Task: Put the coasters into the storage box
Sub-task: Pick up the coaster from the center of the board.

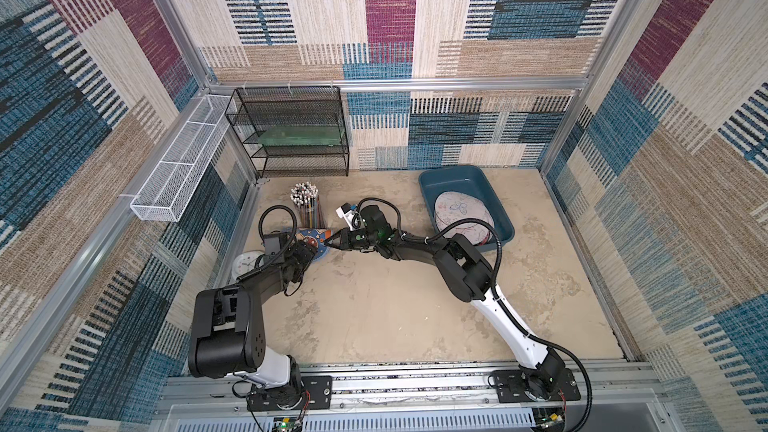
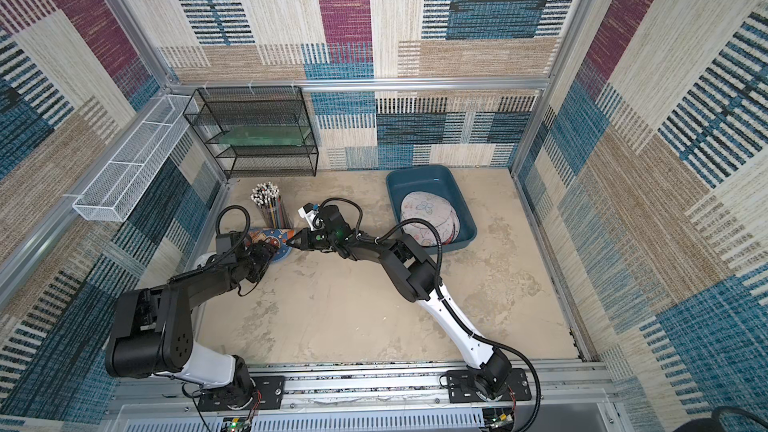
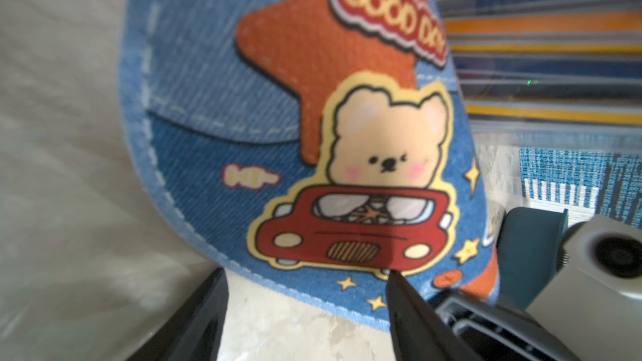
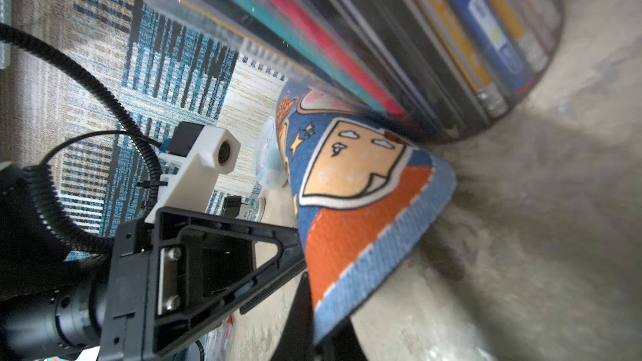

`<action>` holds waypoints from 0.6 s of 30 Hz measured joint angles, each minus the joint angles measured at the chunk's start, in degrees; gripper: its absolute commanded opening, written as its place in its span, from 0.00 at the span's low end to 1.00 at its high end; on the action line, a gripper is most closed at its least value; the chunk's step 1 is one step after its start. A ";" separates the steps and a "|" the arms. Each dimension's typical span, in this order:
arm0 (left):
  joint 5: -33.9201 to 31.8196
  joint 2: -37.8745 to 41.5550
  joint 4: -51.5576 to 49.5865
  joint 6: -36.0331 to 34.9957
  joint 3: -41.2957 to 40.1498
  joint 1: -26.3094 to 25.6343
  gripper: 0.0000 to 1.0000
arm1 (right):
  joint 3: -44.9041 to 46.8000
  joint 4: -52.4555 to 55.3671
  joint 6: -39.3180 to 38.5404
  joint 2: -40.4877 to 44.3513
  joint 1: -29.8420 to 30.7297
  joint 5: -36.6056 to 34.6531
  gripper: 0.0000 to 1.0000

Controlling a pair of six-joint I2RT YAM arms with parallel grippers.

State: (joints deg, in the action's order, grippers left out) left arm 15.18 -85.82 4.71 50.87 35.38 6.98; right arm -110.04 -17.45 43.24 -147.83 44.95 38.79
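Note:
A dark blue coaster [image 1: 314,241] [image 2: 272,238] printed with a bear in a red car [image 3: 312,116] leans tilted against the pencil holder [image 1: 307,205], one edge raised off the floor. My right gripper [image 4: 309,295] [image 1: 329,243] is shut on that coaster's rim [image 4: 364,203]. My left gripper [image 3: 305,272] [image 1: 305,254] is open beside it, one fingertip [image 3: 394,277] against the printed face. The dark teal storage box [image 1: 428,184] [image 2: 395,184] stands at the back right with several pale coasters [image 1: 459,211] [image 2: 426,211] lying in it.
A clear pencil holder [image 2: 270,205] [image 4: 417,46] stands right behind the coaster. A small white clock [image 1: 245,263] [image 4: 267,154] lies by the left wall under my left arm. The black mesh rack [image 1: 291,130] and white wire basket [image 1: 183,164] sit at the back left.

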 measured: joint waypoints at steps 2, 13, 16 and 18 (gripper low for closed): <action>0.17 1.60 -2.93 -0.17 0.00 -0.02 0.78 | 2.47 1.95 -1.92 2.64 -0.07 -1.53 0.00; 0.20 14.38 -12.68 -4.63 0.68 -0.42 0.99 | 12.07 12.02 -12.68 17.73 -3.43 -10.43 0.00; 0.61 16.92 -13.11 -6.27 1.03 -0.50 0.99 | 13.79 14.38 -14.12 21.07 -5.01 -11.65 0.00; 1.68 18.40 -13.09 -7.61 1.18 -0.63 0.99 | 14.80 15.93 -14.93 23.50 -6.19 -12.41 0.00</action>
State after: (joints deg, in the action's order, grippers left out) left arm 16.86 -67.42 -8.38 43.27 36.56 6.35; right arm -95.24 -1.52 28.32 -124.33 38.76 26.37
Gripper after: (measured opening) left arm 0.990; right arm 0.079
